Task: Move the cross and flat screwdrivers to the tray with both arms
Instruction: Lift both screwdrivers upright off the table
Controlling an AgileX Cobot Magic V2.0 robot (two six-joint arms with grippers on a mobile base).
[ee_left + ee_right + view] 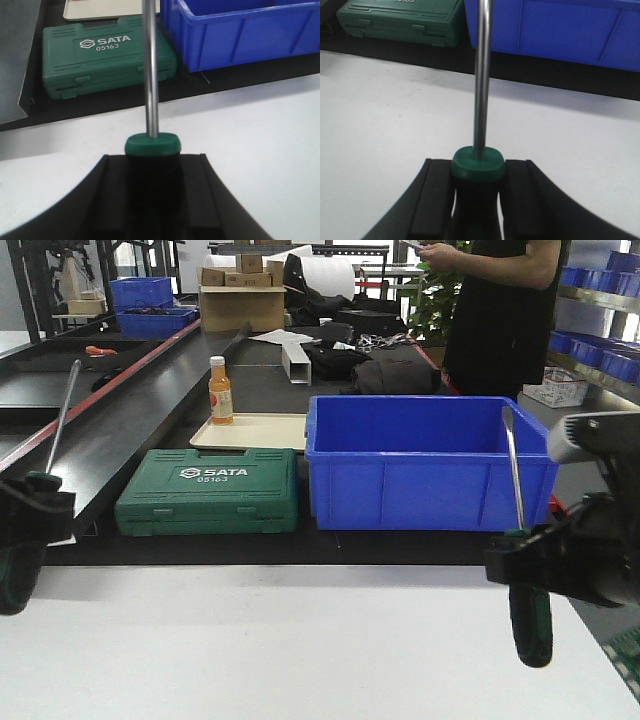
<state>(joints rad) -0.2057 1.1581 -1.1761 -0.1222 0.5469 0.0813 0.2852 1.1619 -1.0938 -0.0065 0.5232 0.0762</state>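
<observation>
Now left gripper (30, 515): jaws clamped on screwdriver (61, 420) handle, shaft upward.
Right gripper (535, 558): gripping second screwdriver (514, 470), upright.
Beige tray (262, 432): bottle (220, 390) upright.

The green tool case (207, 490), lying left of the blue bin (430, 465), is displaying the white brand name "SATA" beside a hexagonal logo on its lid, with the number "05163" sitting just beneath. The orange bottle (220, 390) farther back is carrying a label too small to read.

Left hand (30, 510) cut by frame edge, left screwdriver (62, 420) tip too small, possibly cross, right screwdriver (513, 470) handle partly hidden.
</observation>
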